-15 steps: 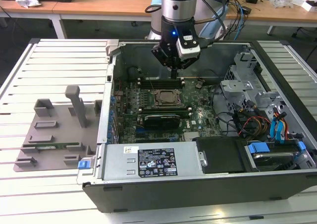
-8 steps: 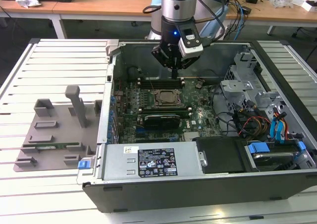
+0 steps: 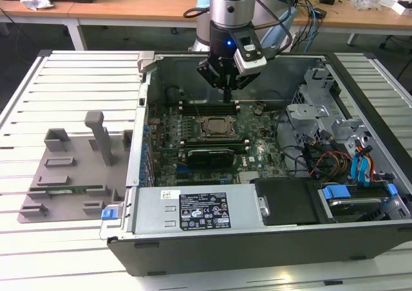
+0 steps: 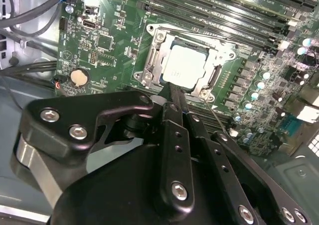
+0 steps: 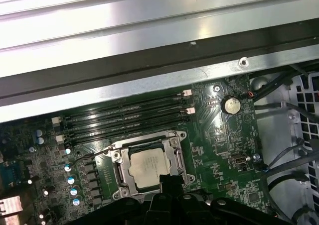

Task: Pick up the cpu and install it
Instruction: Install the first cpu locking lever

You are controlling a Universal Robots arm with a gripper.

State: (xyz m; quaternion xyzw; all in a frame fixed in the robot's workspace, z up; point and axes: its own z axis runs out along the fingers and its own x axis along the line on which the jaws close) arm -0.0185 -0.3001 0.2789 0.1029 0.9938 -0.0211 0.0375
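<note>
One open computer case point(image 3: 270, 239), a dark sheet-metal box, lies flat on the ribbed pale surface point(image 3: 77, 85), and every place below is given from its green motherboard point(image 3: 257, 150). Beside the case, towards the exterior view's left, a grey moulded fixture tray point(image 3: 67, 175) with upright posts rests on the surface. A silver power supply point(image 3: 193, 208) with a black-and-white label, its print too small to read, sits along the board's near edge. Above the socket hangs the arm's black gripper point(image 3: 226, 100); in the second wrist view its matt, bolted fingers point(image 4: 175, 110) look pressed together, pinching nothing, their tips just above the socket's rim. Four long black memory slots point(image 5: 124, 118) run beside the socket. The socket point(image 5: 147, 166), a square steel frame near the board's middle, holds the cpu point(image 5: 148, 167), a flat square chip with a dull silver lid; its marking is illegible, and the gripper hides one corner. A round coin cell point(image 5: 231, 105) gleams nearby.
</note>
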